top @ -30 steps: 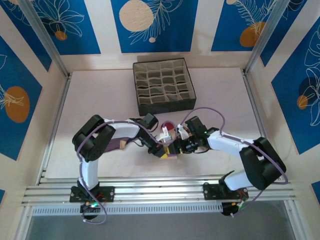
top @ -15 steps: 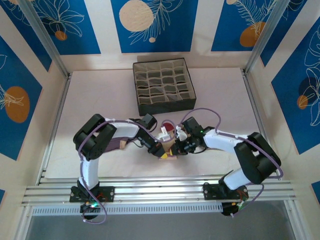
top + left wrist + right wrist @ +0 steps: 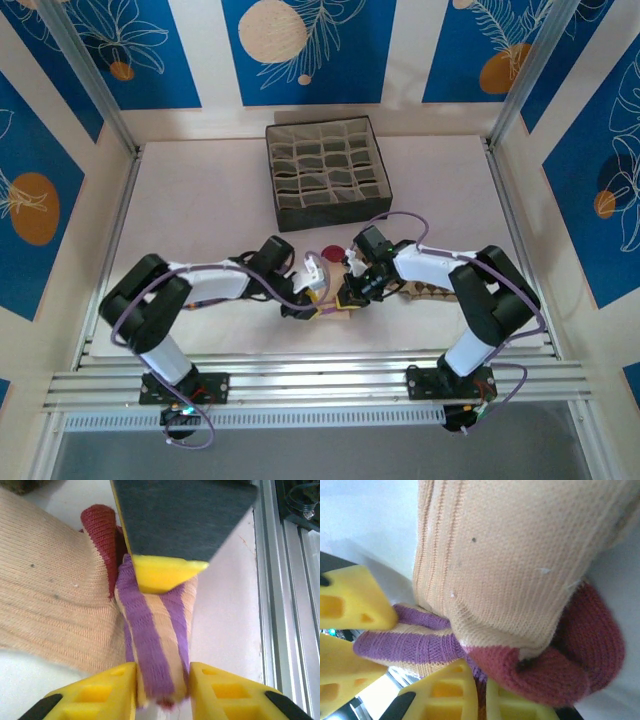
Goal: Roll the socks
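Observation:
The beige sock [image 3: 333, 256] with its maroon toe lies partly folded near the table's front, between both grippers. In the left wrist view its purple-striped cuff [image 3: 157, 640] fills the narrow gap of my left gripper [image 3: 161, 692], touching both yellow fingers. My right gripper [image 3: 481, 702] is shut, pinching dark maroon fabric where the maroon toe [image 3: 570, 655] meets the cuff [image 3: 410, 645]; the beige sock body [image 3: 510, 555] drapes above. From above, the left gripper [image 3: 312, 296] and right gripper [image 3: 350, 290] nearly touch. A diamond-patterned sock [image 3: 425, 292] lies under the right forearm.
The grey compartment box [image 3: 330, 213] stands behind the grippers at the table's middle back. Aluminium rails [image 3: 320, 382] run along the near edge, close to the left gripper. The two arms' cables loop over the work area.
My right gripper has closed on the sock. The left arm has stretched out leftward, its jaws have widened slightly around the cuff, and the folded sock has shifted a little.

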`<state>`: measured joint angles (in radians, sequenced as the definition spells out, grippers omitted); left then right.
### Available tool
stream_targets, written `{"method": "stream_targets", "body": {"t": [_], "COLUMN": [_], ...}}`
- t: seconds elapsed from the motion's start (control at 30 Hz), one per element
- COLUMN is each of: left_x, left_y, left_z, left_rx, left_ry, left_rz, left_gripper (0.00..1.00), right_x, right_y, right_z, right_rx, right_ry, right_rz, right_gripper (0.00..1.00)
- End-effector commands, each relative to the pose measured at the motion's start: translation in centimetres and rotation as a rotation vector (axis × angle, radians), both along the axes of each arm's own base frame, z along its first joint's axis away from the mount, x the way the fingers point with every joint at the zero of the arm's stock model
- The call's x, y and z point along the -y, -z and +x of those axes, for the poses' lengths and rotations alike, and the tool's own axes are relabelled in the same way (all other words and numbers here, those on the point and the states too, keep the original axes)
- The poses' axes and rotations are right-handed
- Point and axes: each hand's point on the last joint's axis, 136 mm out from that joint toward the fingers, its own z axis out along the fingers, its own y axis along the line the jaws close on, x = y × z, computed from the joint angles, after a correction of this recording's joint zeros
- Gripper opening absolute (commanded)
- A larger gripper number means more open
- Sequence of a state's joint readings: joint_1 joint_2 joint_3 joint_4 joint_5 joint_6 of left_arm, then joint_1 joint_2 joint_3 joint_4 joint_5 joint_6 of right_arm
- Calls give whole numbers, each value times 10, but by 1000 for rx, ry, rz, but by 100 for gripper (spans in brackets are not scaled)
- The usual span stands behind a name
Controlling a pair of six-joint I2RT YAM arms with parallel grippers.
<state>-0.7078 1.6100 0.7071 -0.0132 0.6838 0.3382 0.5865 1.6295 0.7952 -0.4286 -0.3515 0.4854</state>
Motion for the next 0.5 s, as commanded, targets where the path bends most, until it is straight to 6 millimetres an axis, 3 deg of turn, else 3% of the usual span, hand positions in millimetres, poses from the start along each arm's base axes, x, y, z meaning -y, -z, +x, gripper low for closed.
{"method": "stream_targets", "body": {"t": [0.0, 0.27, 0.47], "left_x": [-2, -3, 4], "left_y": [-18, -29, -25], "left_z": [11, -3, -4], "left_rx": [219, 721, 852], "left_ry": [9, 99, 125], "left_rz": [-65, 4, 49], "left_gripper": [31, 37, 39], "right_x": [30, 29, 28], "right_y": [30, 30, 31], "right_z": [-21, -21, -23], "right_rx": [-101, -122, -142], "right_ry": [16, 8, 3], "right_rz": [-173, -172, -168], "right_gripper": [2, 2, 1]}}
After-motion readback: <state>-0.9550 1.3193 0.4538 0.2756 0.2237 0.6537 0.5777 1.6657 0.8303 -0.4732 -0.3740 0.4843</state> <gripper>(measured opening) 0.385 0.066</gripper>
